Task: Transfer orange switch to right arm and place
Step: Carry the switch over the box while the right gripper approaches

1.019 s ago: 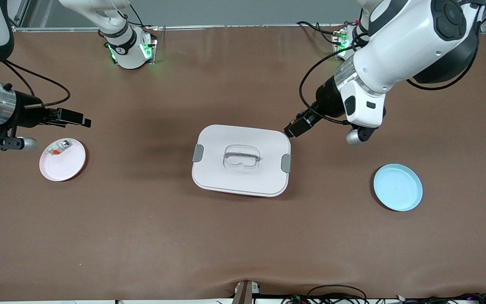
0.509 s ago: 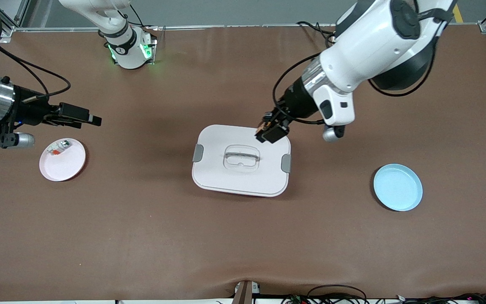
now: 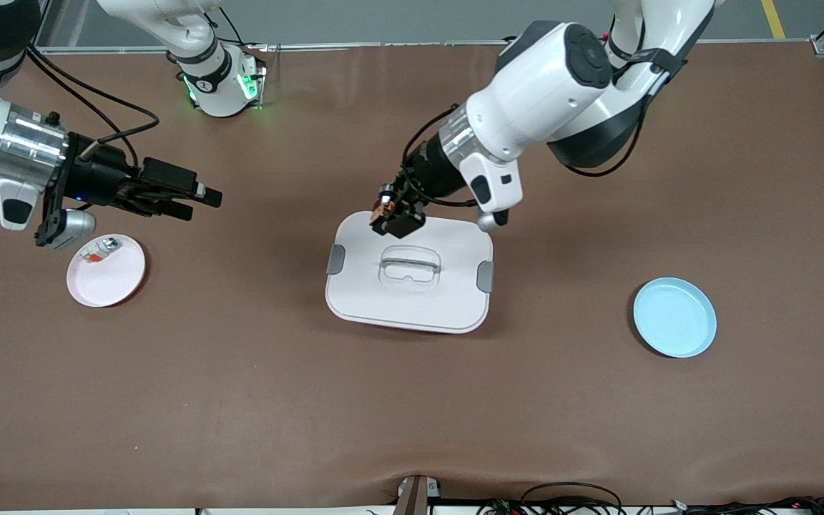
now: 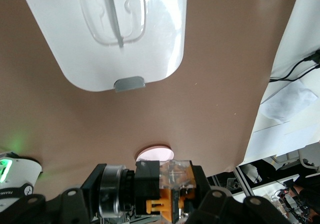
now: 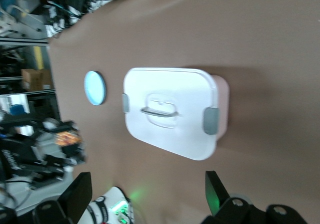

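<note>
The orange switch (image 3: 381, 208), a stubby black part with an orange and clear end, sits clamped in my left gripper (image 3: 393, 216). That gripper hangs over the edge of the white lidded box (image 3: 383, 300) that lies farther from the front camera. In the left wrist view the orange switch (image 4: 172, 196) fills the gap between the shut fingers. My right gripper (image 3: 197, 198) is open and holds nothing. It hovers over bare table between the pink plate (image 3: 115, 282) and the box, its fingers pointing at the left gripper. In the right wrist view the open right gripper (image 5: 147, 191) faces the box, and the orange switch (image 5: 65, 138) shows farther off.
On the pink plate, at the right arm's end of the table, lies a small white-silver part with a red bit (image 3: 101, 250). A light blue plate (image 3: 674, 317) sits at the left arm's end. The box lid has a clear handle (image 3: 410, 265) and grey clips.
My left gripper has carried the orange switch from beside the box to over its edge, toward the right arm. The right gripper has moved toward the table's middle, still open.
</note>
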Available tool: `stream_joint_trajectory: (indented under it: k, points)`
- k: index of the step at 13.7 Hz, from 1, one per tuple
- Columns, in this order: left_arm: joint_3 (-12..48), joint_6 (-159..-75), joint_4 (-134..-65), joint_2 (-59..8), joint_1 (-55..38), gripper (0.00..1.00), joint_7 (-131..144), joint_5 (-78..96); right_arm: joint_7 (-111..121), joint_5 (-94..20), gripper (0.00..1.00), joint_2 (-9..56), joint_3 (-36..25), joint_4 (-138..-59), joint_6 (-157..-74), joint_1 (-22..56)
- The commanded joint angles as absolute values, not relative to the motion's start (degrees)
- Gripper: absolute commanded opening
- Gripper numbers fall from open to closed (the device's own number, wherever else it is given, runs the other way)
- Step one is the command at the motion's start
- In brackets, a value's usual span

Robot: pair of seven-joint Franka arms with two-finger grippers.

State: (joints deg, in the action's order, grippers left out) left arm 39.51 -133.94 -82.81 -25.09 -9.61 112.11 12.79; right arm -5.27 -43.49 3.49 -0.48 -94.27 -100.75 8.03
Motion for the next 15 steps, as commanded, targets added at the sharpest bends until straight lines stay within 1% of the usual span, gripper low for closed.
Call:
stream_joint_trajectory:
  k: [1,3,7,10,14,15]
  points:
    - [39.5,-135.5,-81.6,-26.6,-11.3,0.29,115.7,13.3,-6.0,-48.6,1.00,0.8,-0.9,-97.9,-105.3,10.5]
    - [39.5,-137.7,-81.6,-26.6,-12.7,0.29,118.9,13.3,-5.9,-49.6,1.00,-1.0,-0.9,-101.5,-110.2,12.7]
    - [39.4,-143.3,-81.6,-27.9,-14.9,0.29,121.7,13.2,-5.9,-49.7,1.00,-2.2,-0.9,-105.0,-116.6,17.2]
    - [39.2,-144.9,-81.6,-28.0,-15.8,0.29,122.7,13.0,-5.9,-49.7,1.00,-3.1,-0.9,-106.4,-117.9,19.0]
    - [39.1,-145.0,-81.6,-28.0,-15.8,0.29,123.0,12.9,-5.5,-49.7,1.00,-3.9,-0.9,-107.0,-118.1,20.8]
    - [39.2,-145.0,-81.6,-28.0,-15.8,0.29,123.0,12.9,-5.5,-49.6,1.00,-4.0,-0.9,-107.6,-119.3,21.5]
